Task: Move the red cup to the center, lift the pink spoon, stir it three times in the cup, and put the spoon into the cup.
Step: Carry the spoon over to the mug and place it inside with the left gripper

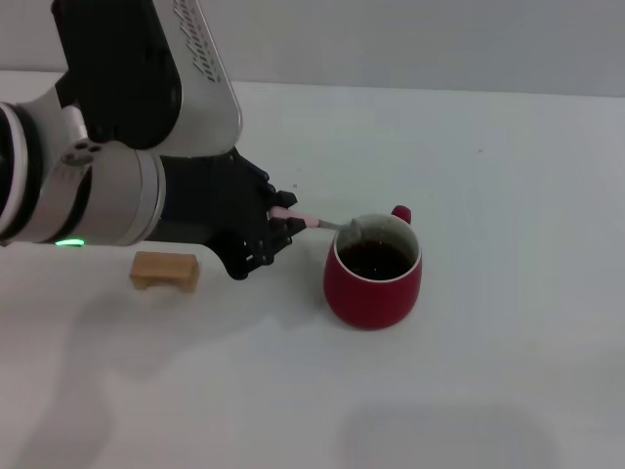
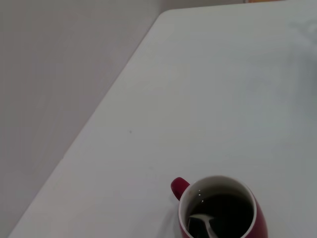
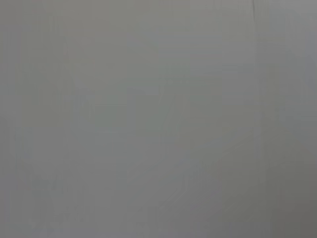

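Note:
The red cup (image 1: 373, 274) stands near the middle of the white table, handle toward the back, dark liquid inside. It also shows in the left wrist view (image 2: 223, 210). My left gripper (image 1: 276, 223) is just left of the cup and is shut on the pink spoon (image 1: 303, 219) by its pale pink handle. The spoon's grey metal bowl reaches over the cup's left rim and dips into the liquid, seen in the left wrist view (image 2: 203, 220). My right gripper is out of view; its wrist view shows only a blank grey surface.
A tan wooden block (image 1: 164, 271) lies on the table (image 1: 488, 371) left of the cup, below my left arm. The table's back edge meets a grey wall.

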